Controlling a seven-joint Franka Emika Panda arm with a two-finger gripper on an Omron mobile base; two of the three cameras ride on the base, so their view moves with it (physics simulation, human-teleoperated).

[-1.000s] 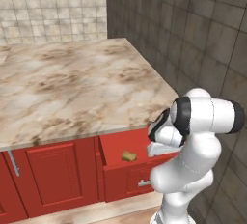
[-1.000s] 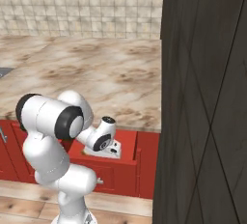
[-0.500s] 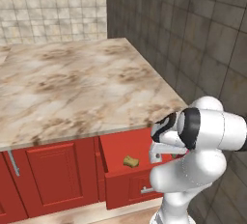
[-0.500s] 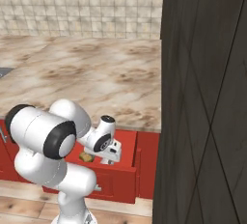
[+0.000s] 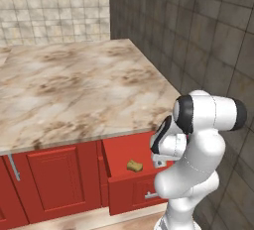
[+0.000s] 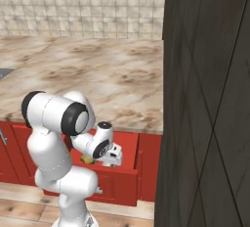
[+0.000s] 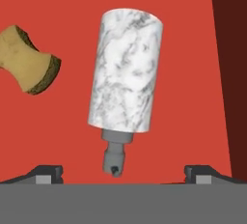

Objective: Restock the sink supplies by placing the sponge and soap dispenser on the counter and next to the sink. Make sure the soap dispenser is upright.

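Gripper (image 7: 123,172) is hanging spread wide and empty over the open red drawer (image 5: 130,184) below the counter (image 5: 74,90). Inside, the soap dispenser (image 7: 125,78) is lying on its side, pump toward the fingers, and is probably stiff, light and prone to rolling, so its round body looks the best hold. Just beside it, the sponge (image 7: 26,66) is looking soft and easy to squash.

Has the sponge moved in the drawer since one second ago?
No. The sponge lies at the same spot on the red drawer floor.

The soap dispenser (image 7: 126,71) looks like smooth white-grey marble with a matt dark pump; beside it, the sponge (image 7: 26,60) looks rough, porous tan.
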